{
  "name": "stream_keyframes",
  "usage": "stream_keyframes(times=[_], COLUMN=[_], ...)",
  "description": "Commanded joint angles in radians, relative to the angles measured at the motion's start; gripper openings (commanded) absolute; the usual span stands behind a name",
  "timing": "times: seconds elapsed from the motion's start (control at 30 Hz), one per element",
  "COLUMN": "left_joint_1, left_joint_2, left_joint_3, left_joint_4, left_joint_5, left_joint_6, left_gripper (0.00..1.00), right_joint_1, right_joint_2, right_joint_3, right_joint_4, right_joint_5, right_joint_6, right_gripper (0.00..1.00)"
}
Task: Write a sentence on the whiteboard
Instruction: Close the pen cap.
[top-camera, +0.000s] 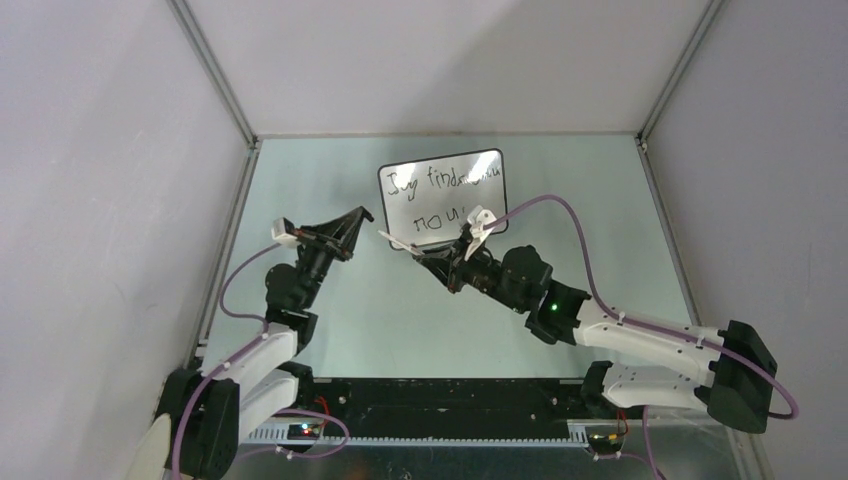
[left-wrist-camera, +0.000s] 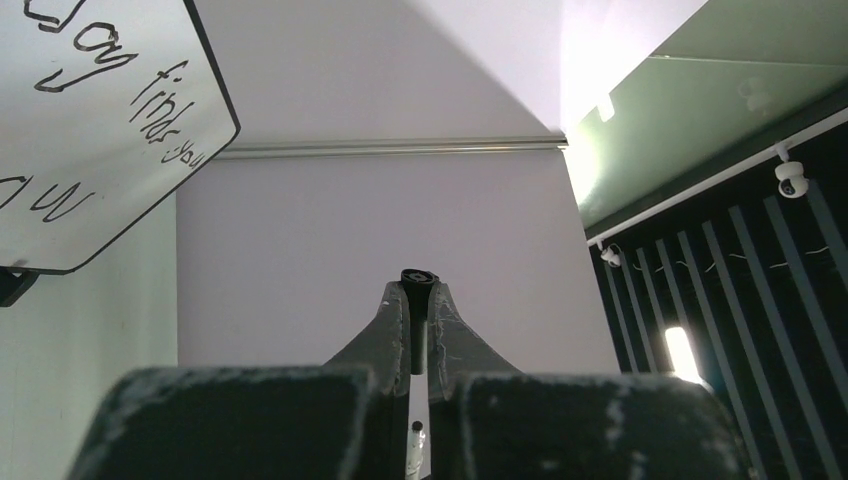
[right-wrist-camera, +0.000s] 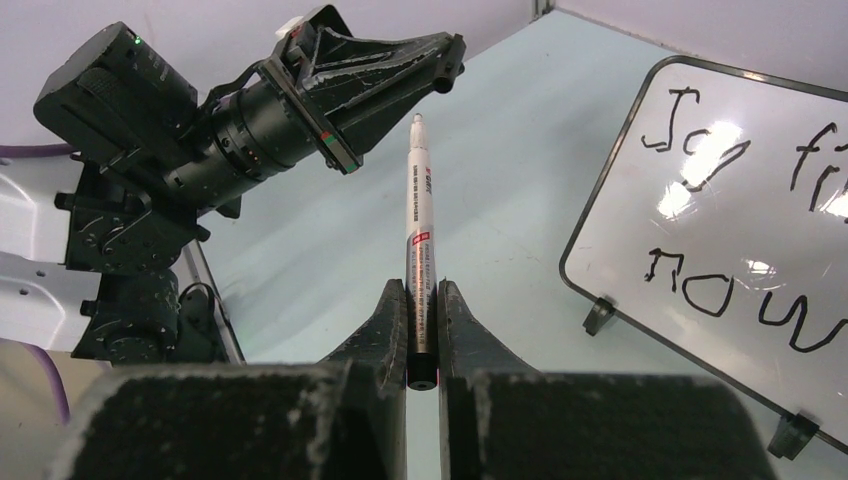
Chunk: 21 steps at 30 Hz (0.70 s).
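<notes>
The whiteboard (top-camera: 400, 180) stands upright at the back middle of the table, on small black feet. The sentence (top-camera: 447, 186) reads "Joy finds you" over "now"; it also shows in the right wrist view (right-wrist-camera: 700, 160) and the left wrist view (left-wrist-camera: 100, 95). My right gripper (top-camera: 422, 252) is shut on a white marker pen (right-wrist-camera: 418, 215), uncapped tip pointing left. My left gripper (top-camera: 362, 214) is shut on the pen's black cap (left-wrist-camera: 420, 282), held just left of the pen's tip (top-camera: 386, 237). The board stands right behind my right gripper, and behind and to the right of my left gripper.
Grey enclosure walls with metal corner rails (top-camera: 215, 75) close in the pale green table (top-camera: 590, 200) on three sides. A black slotted rail (top-camera: 440, 400) runs along the near edge. Purple cables (top-camera: 575, 215) loop off both arms.
</notes>
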Motion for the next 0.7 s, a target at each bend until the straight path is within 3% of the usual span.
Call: stream_keyframes(times=[0.0, 0.67], left_joint_1=[-0.004, -0.005], left_joint_2=[-0.005, -0.005], left_joint_3=[-0.018, -0.035], left_joint_4=[0.060, 0.090], left_joint_5=[-0.003, 0.003], left_joint_6=[-0.015, -0.033], left_gripper=[0.00, 0.00], right_joint_1=[-0.006, -0.024], right_joint_2=[0.013, 0.056], right_joint_3=[0.052, 0.085], right_joint_4=[0.059, 0.061], right_joint_5=[-0.010, -0.023], right_joint_6=[-0.017, -0.025], right_gripper=[0.00, 0.00])
